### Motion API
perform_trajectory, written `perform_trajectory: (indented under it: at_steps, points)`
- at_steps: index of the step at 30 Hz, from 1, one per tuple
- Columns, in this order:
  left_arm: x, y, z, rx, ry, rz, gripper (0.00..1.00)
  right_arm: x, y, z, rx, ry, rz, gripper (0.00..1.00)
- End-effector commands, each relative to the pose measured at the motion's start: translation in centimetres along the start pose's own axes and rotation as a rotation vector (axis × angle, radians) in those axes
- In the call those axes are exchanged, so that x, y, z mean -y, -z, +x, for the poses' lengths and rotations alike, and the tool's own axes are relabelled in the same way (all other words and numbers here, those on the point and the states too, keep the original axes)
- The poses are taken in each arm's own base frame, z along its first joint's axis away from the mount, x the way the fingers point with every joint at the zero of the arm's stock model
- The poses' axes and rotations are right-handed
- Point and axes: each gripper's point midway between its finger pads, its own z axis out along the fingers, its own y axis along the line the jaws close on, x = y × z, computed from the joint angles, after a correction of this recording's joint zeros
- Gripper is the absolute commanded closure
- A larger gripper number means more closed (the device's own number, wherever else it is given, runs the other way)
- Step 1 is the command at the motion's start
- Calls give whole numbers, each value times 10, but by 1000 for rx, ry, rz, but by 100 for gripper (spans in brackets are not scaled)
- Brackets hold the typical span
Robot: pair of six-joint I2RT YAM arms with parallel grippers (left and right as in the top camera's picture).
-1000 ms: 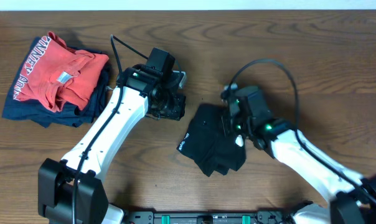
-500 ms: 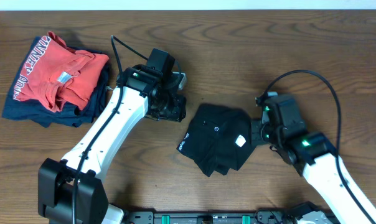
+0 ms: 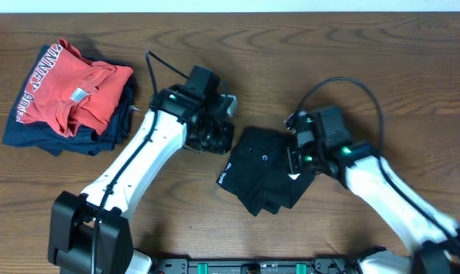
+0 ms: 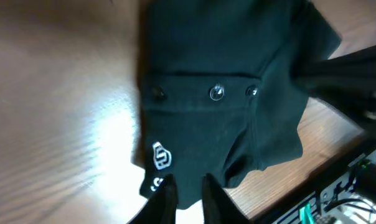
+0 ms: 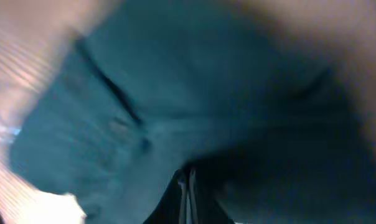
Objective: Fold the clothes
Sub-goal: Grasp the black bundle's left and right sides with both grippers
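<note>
You are working over a dark brown wooden table (image 3: 329,61) with a streaky grain. A pale strip is running along its far edge, and a black rail (image 3: 253,266) with green parts is sitting at the near edge.

The black shirt (image 3: 257,175) is lying folded into a compact bundle near the middle of the table, between the two arms. At the far left, well apart from it, the red shirt (image 3: 70,91) is resting crumpled on top of the navy garment (image 3: 32,137).

The left tool (image 3: 211,138) is hanging just beside the black shirt's far-left edge. In the left wrist view its fingers (image 4: 166,198) are standing slightly apart and holding nothing.

The right tool (image 3: 295,158) is sitting over the shirt's right side. In the right wrist view its fingers (image 5: 179,186) are pressed together. The blur is hiding whether any cloth is caught between them.

Small round buttons are showing on the black shirt. A white emblem (image 4: 161,155) is sitting at its near-left corner, with tiny print below it that is too small to read. White lettering is running along the red shirt's left edge, and you cannot read it at this size.
</note>
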Motion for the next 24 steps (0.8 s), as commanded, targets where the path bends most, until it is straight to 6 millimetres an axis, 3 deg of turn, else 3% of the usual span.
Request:
perform_trajectory:
  at_steps: [1,5,11,15,19,24]
  points:
    - [-3,-11,12,-44,16,7,76,9,-26,35,-166,-64,3,99]
    - [-4,-19,22,-72,28,29,64,39,-34,61,-262,-226,167,99]
    - [10,-35,41,-120,58,167,62,39,-35,56,-244,-220,170,99]
    - [7,-56,54,-128,110,192,92,39,-34,55,-239,-219,169,99]
    - [-3,-81,59,-85,253,199,94,28,-23,40,-182,-174,129,99]
    - [-27,-103,59,2,434,140,94,8,17,12,-16,-118,86,98]
